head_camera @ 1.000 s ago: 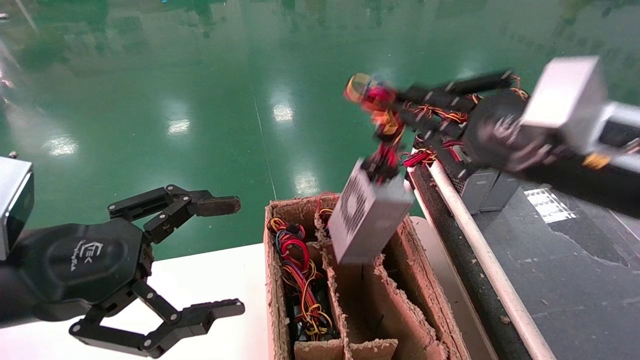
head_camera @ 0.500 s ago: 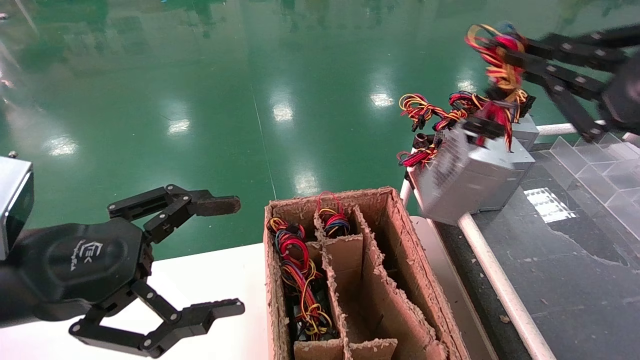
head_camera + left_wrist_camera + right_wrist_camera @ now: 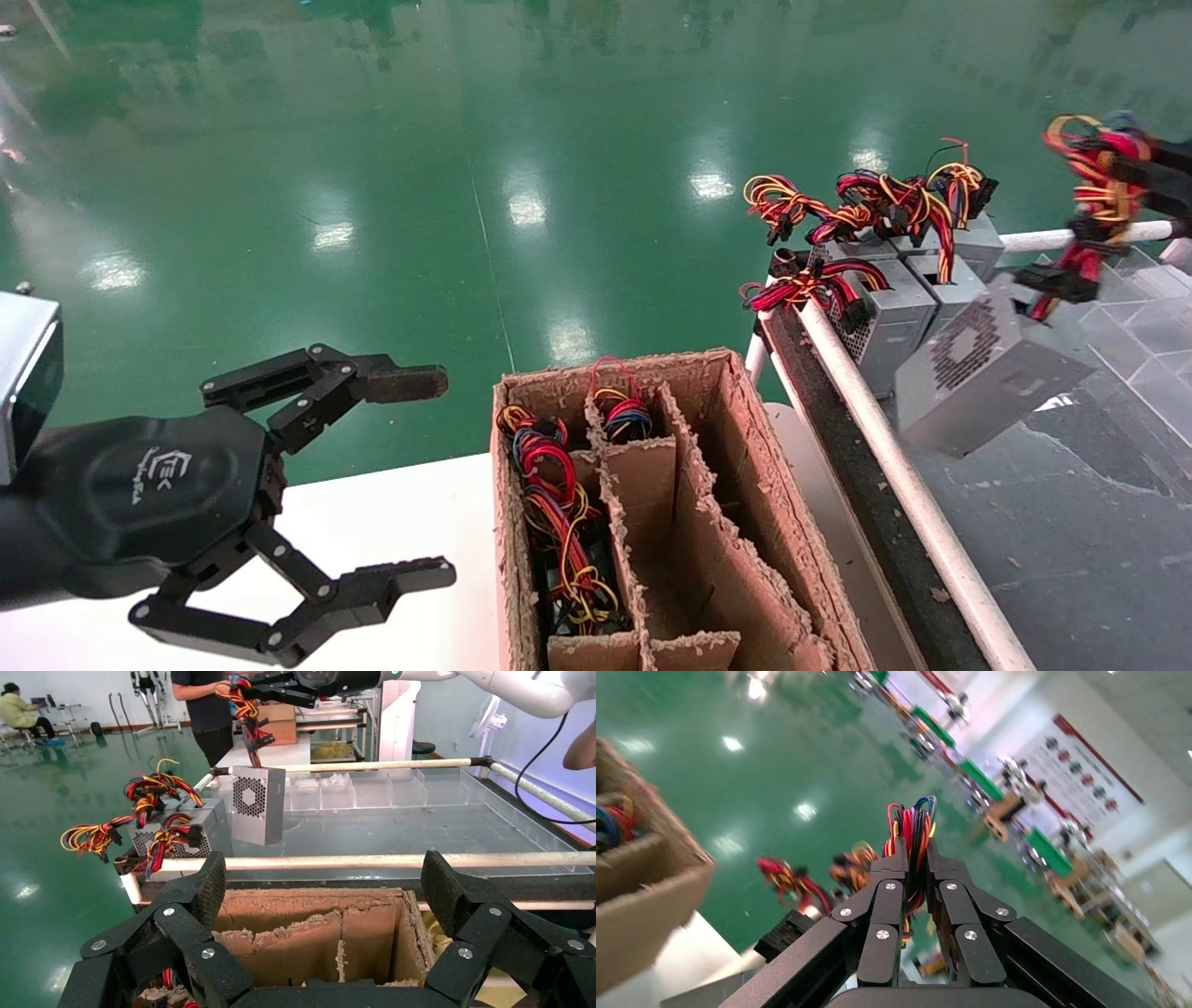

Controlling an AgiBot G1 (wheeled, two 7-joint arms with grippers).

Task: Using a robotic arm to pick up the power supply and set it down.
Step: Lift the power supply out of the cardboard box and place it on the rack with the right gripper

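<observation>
Since the previous frame the power supply (image 3: 987, 373) has travelled rightward from the rail of the dark tray (image 3: 1099, 522) to a position over the tray, and the right gripper (image 3: 1131, 172) carrying it has shifted toward the right edge of the head view. The left gripper (image 3: 410, 475) has not moved.

Left: the left gripper hangs over the white table (image 3: 391, 522), its fingers spread wide and holding nothing; one fingertip pad (image 3: 400, 382) is worn brown. In the left wrist view its two fingers (image 3: 204, 896) frame the carton ahead of it.

Centre: just to the right of the left gripper stands a frayed cardboard box (image 3: 708, 522) with dividers. Bundles of red, yellow and blue wires (image 3: 559, 522) fill its compartments nearest that gripper; the compartment on the far side shows only cardboard.

Right: beyond the box, a white rail (image 3: 894, 466) edges the dark tray. Other grey supplies (image 3: 894, 317) with coloured wire bundles stand at the tray's far corner. The right gripper (image 3: 914, 855), jaws closed narrowly, clamps the wire bundle (image 3: 912, 822) of the power supply (image 3: 258, 804). The grey box hangs tilted below the gripper, fan grille (image 3: 964, 340) facing up and toward the box; whether its lowest corner touches the tray cannot be told.
</observation>
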